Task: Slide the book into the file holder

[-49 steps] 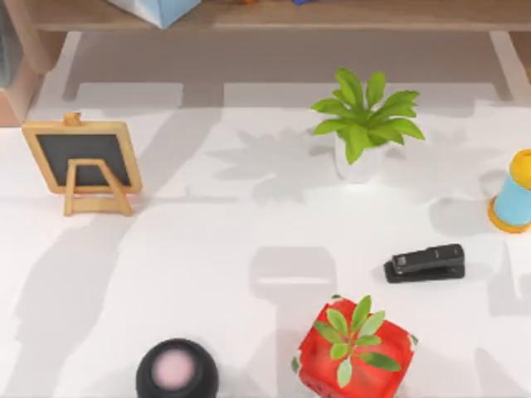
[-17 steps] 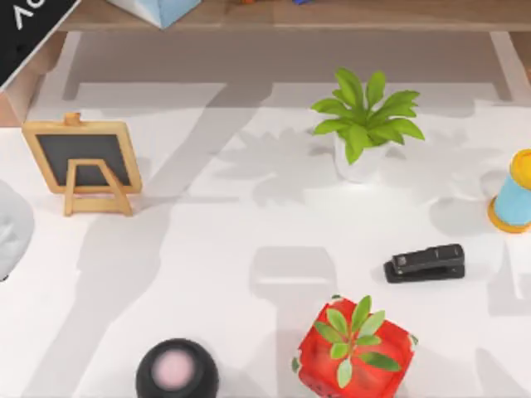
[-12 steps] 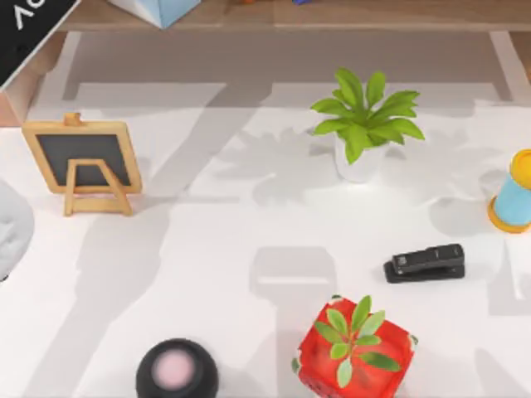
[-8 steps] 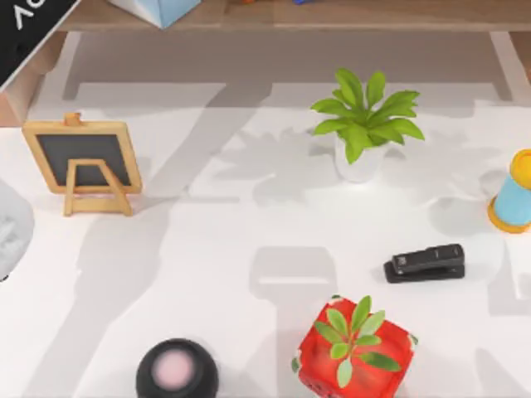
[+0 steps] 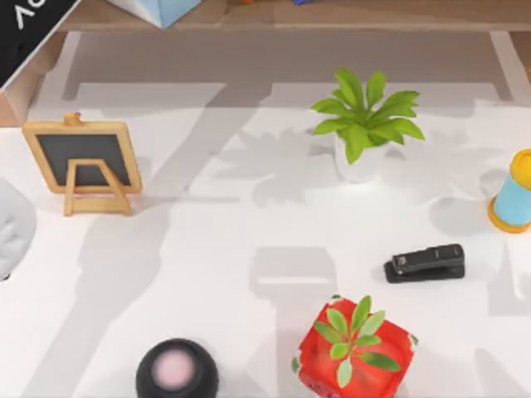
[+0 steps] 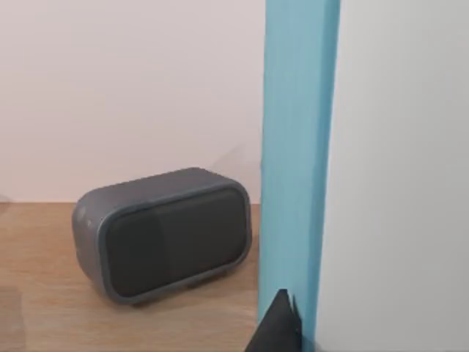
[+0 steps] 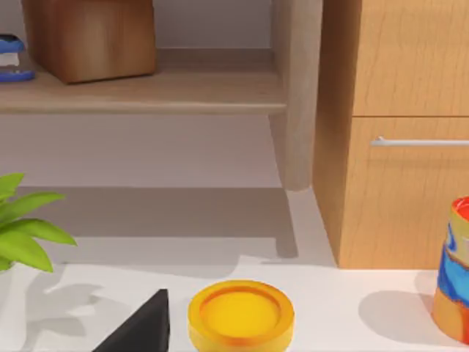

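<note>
A tall slab with a light-blue edge (image 6: 297, 147) and a broad white face (image 6: 399, 183) stands upright on the wooden shelf, close in the left wrist view; it looks like the book. In the top view its blue corner (image 5: 162, 8) shows at the back edge. A dark tip of my left gripper (image 6: 280, 328) sits right beside the blue edge. My left arm (image 5: 25, 25) crosses the top view's far-left back corner. I cannot tell which thing is the file holder. My right gripper (image 7: 139, 326) hangs parked near the table's right side.
A grey speaker (image 6: 165, 231) stands on the shelf beside the slab. On the table are a small chalkboard easel (image 5: 83, 162), a potted plant (image 5: 361, 124), a black stapler (image 5: 425, 262), a red planter (image 5: 355, 347), a black round object (image 5: 177, 371) and a yellow-topped cylinder (image 7: 240, 315). A brown box (image 7: 88, 37) sits on the shelf.
Since 2.9 s ago my left arm has come into the top view's back-left corner, with a grey part at the left edge. Over the last second it barely moves.
</note>
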Available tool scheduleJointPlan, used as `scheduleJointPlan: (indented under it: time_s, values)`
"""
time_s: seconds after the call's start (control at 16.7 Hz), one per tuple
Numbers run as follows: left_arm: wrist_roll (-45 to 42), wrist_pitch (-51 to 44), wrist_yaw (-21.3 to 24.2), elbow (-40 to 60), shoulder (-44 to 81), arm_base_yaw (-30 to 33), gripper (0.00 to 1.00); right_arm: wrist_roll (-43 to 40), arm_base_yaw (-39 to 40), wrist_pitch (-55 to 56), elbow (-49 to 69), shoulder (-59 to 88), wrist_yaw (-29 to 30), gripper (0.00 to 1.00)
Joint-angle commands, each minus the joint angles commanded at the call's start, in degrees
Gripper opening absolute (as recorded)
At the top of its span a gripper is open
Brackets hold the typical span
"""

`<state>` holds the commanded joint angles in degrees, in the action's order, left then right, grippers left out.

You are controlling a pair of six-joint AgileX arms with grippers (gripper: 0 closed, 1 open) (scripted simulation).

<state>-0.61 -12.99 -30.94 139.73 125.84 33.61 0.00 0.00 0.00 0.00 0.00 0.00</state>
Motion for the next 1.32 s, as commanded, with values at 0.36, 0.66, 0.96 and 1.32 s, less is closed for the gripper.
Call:
scheduleJointPlan:
  time_s: [0.36, 0.66, 0.96, 1.32]
  values:
    - [0.1, -5.3, 0.0, 9.3, 3.3, 0.0, 0.00, 0.0, 0.0, 0.0, 0.0, 0.0, 0.0, 1.00]
    - [0.1, -6.7, 0.0, 11.2, 4.2, 0.0, 0.00, 0.0, 0.0, 0.0, 0.0, 0.0, 0.0, 1.00]
    - [-2.2, -4.4, 2.3, 10.2, 1.1, -2.3, 0.00, 0.0, 0.0, 0.0, 0.0, 0.0, 0.0, 1.00]
    - [-15.6, 4.8, 11.7, -1.3, -9.1, -20.2, 0.00, 0.0, 0.0, 0.0, 0.0, 0.0, 0.0, 1.00]
